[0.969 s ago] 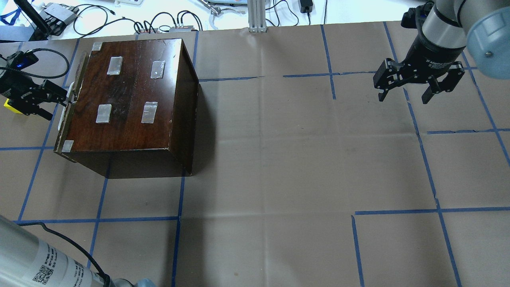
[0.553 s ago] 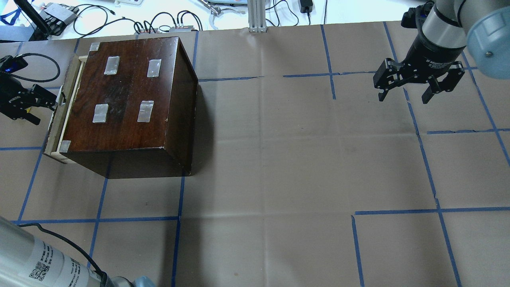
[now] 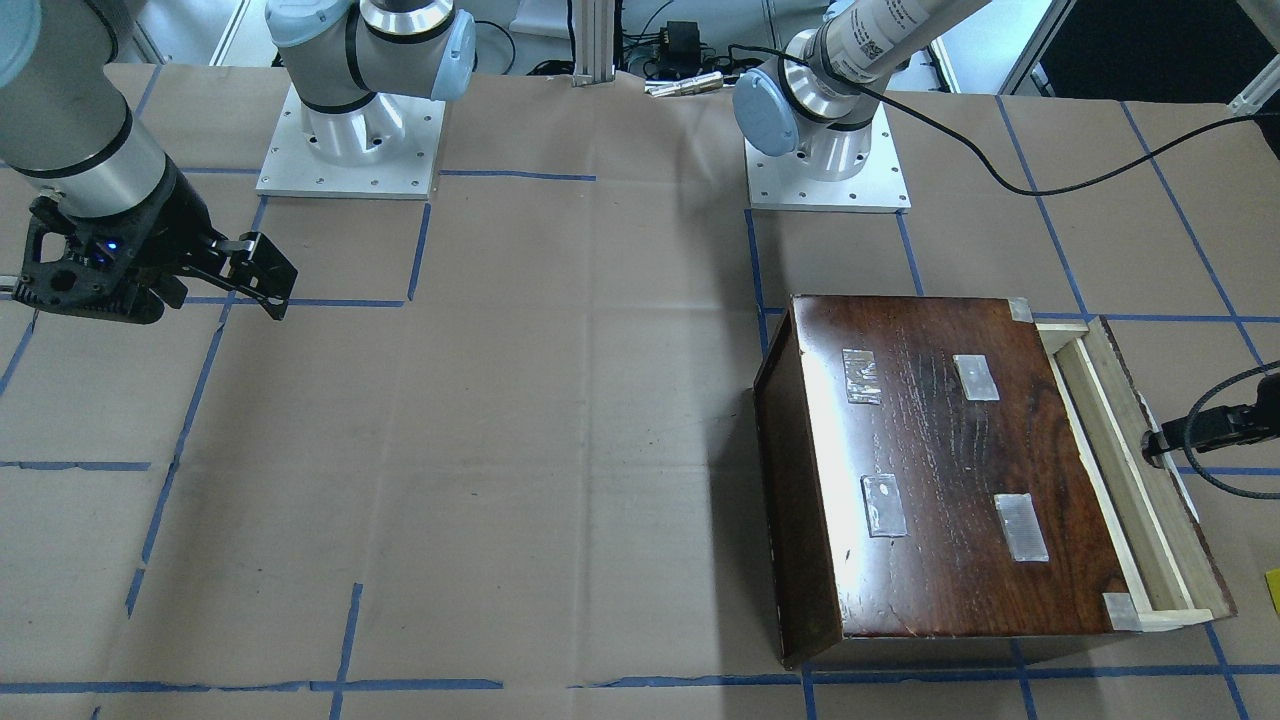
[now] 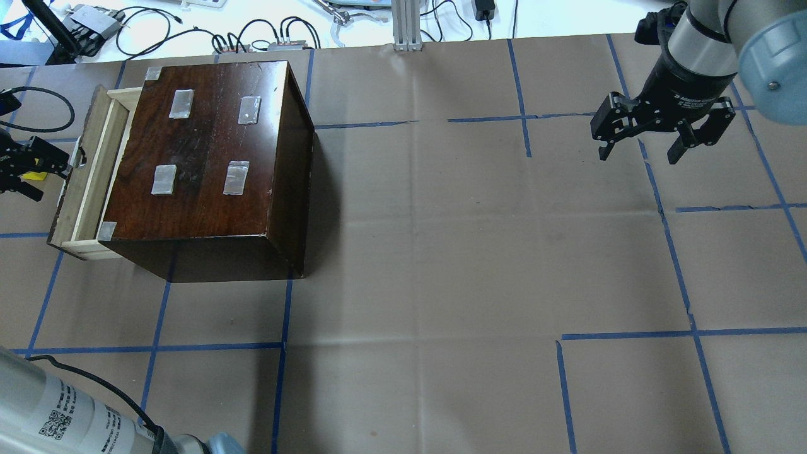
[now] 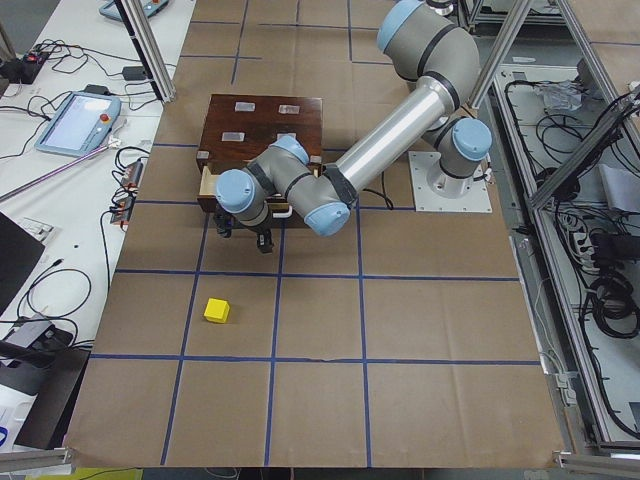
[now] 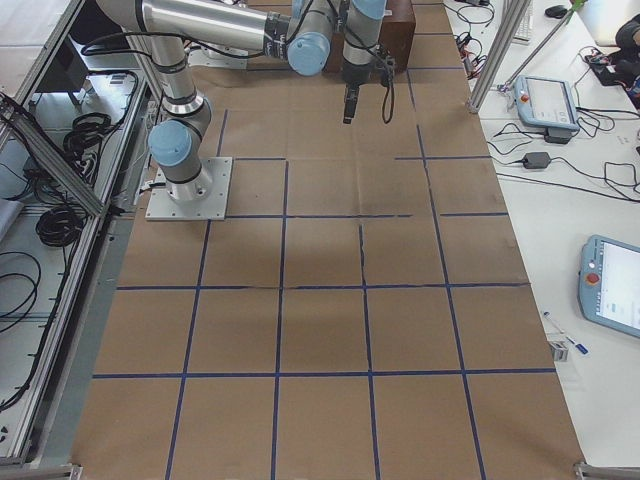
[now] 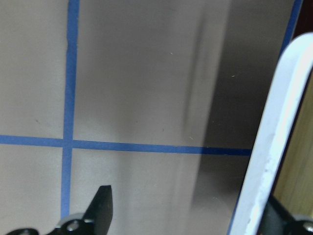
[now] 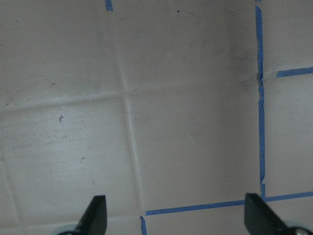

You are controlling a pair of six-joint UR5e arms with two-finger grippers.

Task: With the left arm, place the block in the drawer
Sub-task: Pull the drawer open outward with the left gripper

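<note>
Step in hand, as we judge it: draw the drawer (image 4: pixel 70 189) out of the dark box (image 4: pixel 208 145) so the block can go in. The left pincer (image 7: pixel 191 211) is spread. In the wrist view one finger (image 7: pixel 102 208) stands over bare desk (image 4: pixel 441 252) and the other sits right by the white handle (image 7: pixel 274 137), hooked rather than clamped. The drawer shows only a narrow strip of its inside, which we judge too little for a drop from above. We would pull straight along the drawer's own line, slow and level. A skewed pull could jam it or drag the whole box across the paper. The block (image 5: pixel 216 310) lies on the desk in front of the drawer, apart from the box and out beyond the pincer. From overhead only a yellow sliver shows beside the fingers. It sits about on the pull line, so a long retreat could knock it. We would stop short of it and lift clear before reaching for it. The black cable (image 3: pixel 1050 175) trails off the left arm (image 5: pixel 390 140) and needs slack. The right pincer (image 4: pixel 639 156) hangs spread and empty, well apart at the far side. Grey tape patches (image 4: pixel 181 103) on the box top are of no concern.
</note>
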